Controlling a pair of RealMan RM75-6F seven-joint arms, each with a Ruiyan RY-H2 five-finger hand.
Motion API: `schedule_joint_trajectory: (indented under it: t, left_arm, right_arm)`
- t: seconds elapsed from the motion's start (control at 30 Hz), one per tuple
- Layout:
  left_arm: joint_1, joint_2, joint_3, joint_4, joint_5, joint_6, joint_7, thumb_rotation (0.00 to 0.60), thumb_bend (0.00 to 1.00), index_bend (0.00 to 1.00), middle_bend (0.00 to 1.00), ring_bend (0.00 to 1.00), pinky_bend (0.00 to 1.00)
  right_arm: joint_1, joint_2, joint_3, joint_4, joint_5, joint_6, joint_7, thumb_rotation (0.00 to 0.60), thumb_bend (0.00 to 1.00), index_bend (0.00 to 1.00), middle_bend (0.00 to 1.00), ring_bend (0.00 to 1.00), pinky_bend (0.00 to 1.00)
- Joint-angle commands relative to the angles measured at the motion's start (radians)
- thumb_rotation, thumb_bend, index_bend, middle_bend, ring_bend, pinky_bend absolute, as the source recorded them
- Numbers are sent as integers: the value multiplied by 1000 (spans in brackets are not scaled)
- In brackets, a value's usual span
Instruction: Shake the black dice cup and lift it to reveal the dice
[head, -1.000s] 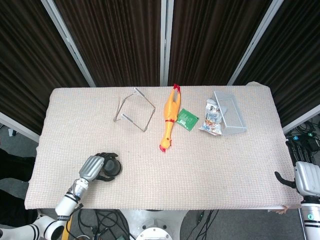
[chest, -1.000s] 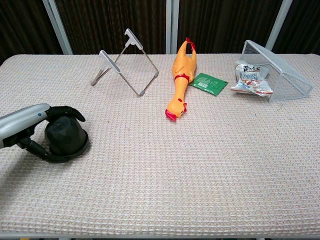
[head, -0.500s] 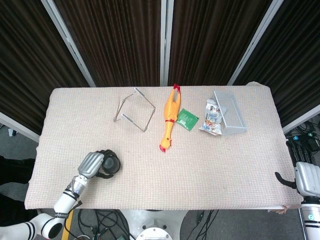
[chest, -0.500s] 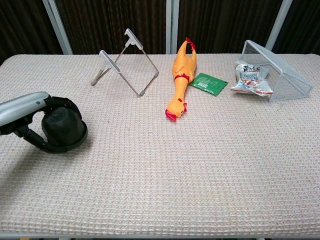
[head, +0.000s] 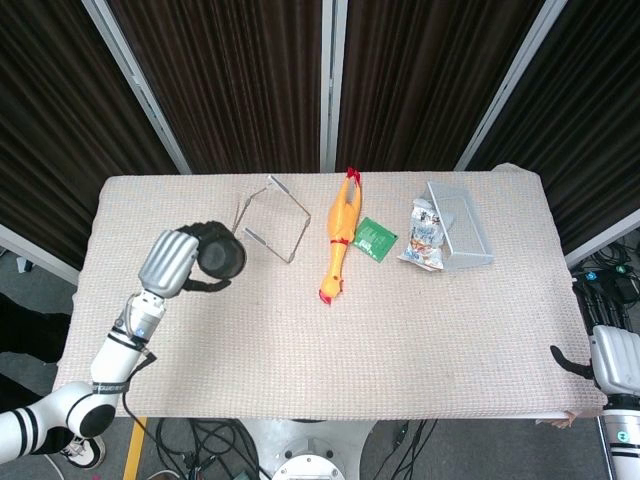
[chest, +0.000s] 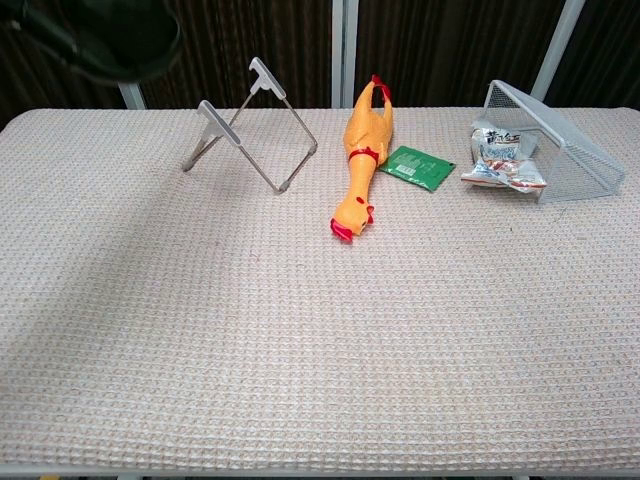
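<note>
My left hand (head: 170, 262) grips the black dice cup (head: 221, 258) and holds it high in the air, over the left part of the table. The chest view catches only the blurred cup (chest: 118, 42) at its top left edge, well above the cloth. No dice show on the cloth in either view. My right hand (head: 608, 360) hangs off the table's right front corner; its black fingers show.
A wire stand (head: 268, 218) sits at the back, just right of the raised cup. Further right lie a rubber chicken (head: 338, 240), a green packet (head: 375, 239), a snack bag (head: 425, 235) and a tipped wire basket (head: 460, 225).
The left hand slid the cup a little on the cloth, then lifted it up and towards the back of the table. The right hand has not moved.
</note>
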Motion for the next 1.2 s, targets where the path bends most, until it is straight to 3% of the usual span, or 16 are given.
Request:
schedule_joint_trajectory:
  t: [0.03, 0.17, 0.27, 0.33, 0.43, 0.53, 0.63, 0.73, 0.83, 0.87, 0.97, 1.03, 1.2]
  left_arm:
    - [-2, -37, 58, 68, -100, -72, -24, 600, 249, 468, 533, 424, 480]
    - [-31, -109, 151, 243, -216, -279, -29, 600, 249, 472, 533, 424, 480]
    - [-57, -105, 120, 265, -232, -276, -12, 600, 249, 475, 533, 424, 479]
    - [-66, -86, 71, 232, -199, -191, 8, 600, 249, 476, 533, 424, 479]
    - [-68, -91, -45, 170, -88, 61, 13, 600, 250, 477, 533, 424, 479]
    - [-87, -158, -158, 154, 16, 308, -8, 600, 250, 455, 533, 424, 481]
    - [-102, -189, -187, 138, 66, 393, -39, 600, 250, 447, 533, 424, 484]
    - [-92, -197, -125, 169, 36, 335, -32, 600, 250, 468, 533, 424, 484]
    - [-74, -186, -19, 225, -102, 122, -14, 600, 250, 481, 533, 424, 483]
    - [-75, -174, 21, 249, -170, 5, -16, 600, 250, 487, 533, 424, 483]
    - [-97, -144, 94, 307, -291, -235, 8, 600, 248, 494, 534, 425, 483]
    - [-112, -126, 109, 314, -324, -294, 38, 600, 248, 499, 536, 427, 483]
    - [-135, -63, 89, 241, -350, -288, 100, 600, 248, 504, 537, 431, 485]
  right_arm:
    - [0, 3, 1, 1, 1, -2, 6, 600, 145, 0, 0, 0, 0]
    - [-3, 7, 1, -1, 1, 1, 8, 600, 146, 0, 0, 0, 0]
    - [-4, 6, -1, -1, 3, -1, 6, 600, 145, 0, 0, 0, 0]
    - [-2, 4, -1, 0, 4, -5, 4, 600, 146, 0, 0, 0, 0]
    - [0, -1, -3, 2, 2, -11, 2, 600, 146, 0, 0, 0, 0]
    - [1, -4, -6, 5, 1, -14, 3, 600, 145, 0, 0, 0, 0]
    - [0, -5, -5, 8, 3, -13, 4, 600, 146, 0, 0, 0, 0]
    - [2, -8, -5, 13, 5, -19, 6, 600, 146, 0, 0, 0, 0]
    - [3, -11, -8, 16, 6, -27, 7, 600, 146, 0, 0, 0, 0]
    - [4, -12, -8, 17, 6, -27, 8, 600, 146, 0, 0, 0, 0]
    - [3, -12, -6, 17, 6, -25, 8, 600, 146, 0, 0, 0, 0]
    - [3, -11, -5, 15, 7, -24, 7, 600, 146, 0, 0, 0, 0]
    - [4, -13, -7, 16, 7, -29, 6, 600, 146, 0, 0, 0, 0]
